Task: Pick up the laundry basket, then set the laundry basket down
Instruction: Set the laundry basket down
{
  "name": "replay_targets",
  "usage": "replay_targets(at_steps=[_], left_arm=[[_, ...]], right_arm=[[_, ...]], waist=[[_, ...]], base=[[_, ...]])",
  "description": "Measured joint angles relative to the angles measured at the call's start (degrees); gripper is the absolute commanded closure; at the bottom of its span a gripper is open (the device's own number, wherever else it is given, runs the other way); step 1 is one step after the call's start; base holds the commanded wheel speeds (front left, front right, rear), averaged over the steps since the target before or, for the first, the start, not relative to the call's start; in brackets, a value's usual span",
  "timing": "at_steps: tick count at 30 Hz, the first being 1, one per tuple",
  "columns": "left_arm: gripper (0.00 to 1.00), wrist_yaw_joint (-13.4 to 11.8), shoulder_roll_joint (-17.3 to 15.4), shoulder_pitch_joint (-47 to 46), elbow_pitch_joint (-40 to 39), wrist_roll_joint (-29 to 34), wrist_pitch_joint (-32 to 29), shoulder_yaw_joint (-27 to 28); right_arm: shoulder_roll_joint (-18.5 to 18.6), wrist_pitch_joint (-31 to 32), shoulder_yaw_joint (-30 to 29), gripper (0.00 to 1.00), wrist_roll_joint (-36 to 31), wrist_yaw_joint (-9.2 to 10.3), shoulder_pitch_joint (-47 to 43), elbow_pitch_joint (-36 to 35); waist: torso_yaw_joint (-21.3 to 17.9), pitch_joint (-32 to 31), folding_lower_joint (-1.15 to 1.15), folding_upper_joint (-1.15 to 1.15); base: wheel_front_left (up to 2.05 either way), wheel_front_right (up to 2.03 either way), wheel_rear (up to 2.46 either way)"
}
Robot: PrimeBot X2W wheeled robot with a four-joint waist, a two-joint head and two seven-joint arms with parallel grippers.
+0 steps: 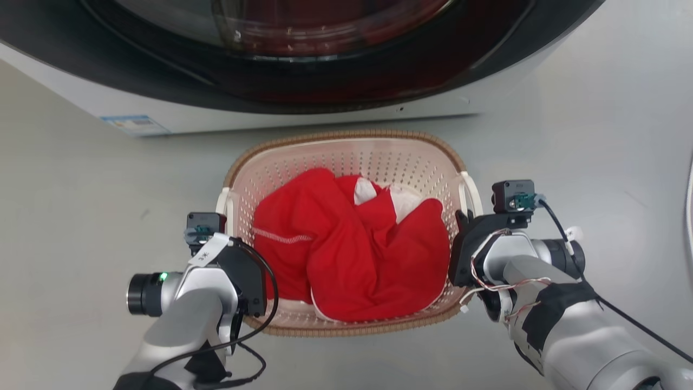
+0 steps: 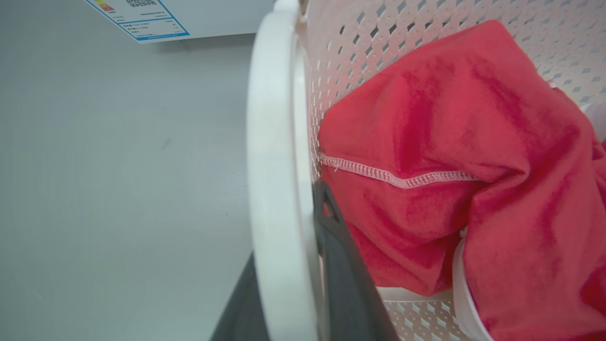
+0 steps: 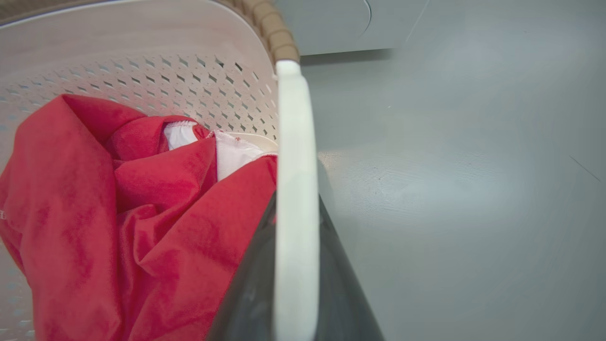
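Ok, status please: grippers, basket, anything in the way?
Left gripper shut on laundry basket left handle; right gripper shut on right handle. Red garment inside. Washing machine close ahead.

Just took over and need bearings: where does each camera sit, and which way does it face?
Head view: on the head, facing down at the laundry basket before the washing machine; left gripper and right gripper show.
Left wrist view: on that wrist, looking along the left handle; fingers straddle it.
Right wrist view: likewise along the right handle, fingers straddling it.
All share the red cloth.

The right pincer (image 3: 297,208) grips the white handle (image 3: 293,118) of the laundry basket (image 3: 142,61), red cloth (image 3: 94,213) inside.
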State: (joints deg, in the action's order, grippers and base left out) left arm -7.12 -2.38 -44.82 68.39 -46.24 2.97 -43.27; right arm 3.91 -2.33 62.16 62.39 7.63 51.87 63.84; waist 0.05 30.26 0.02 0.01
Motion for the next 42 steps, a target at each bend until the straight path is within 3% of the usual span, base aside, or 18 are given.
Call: replay_targets(at_steps=[21,42], left_arm=[[1.0,0.0,-0.1,-11.2,0.2,0.8,3.9,1.5],[1.0,0.0,0.1,-13.8,2.3,1.3,7.2,1.7]], right_arm=[[0.3,-3.7,-0.6,1.0,-1.9,-0.05,12.2,2.2],[0.3,-6.4,0.1,1.0,-1.9,-0.05,13.7,1.9]], waist=[[1.1,16.7,-0.01,0.0],[1.7,20.5,-0.02,-0.01]], base=[[0.0,0.0,0.0],[0.0,0.0,0.0]])
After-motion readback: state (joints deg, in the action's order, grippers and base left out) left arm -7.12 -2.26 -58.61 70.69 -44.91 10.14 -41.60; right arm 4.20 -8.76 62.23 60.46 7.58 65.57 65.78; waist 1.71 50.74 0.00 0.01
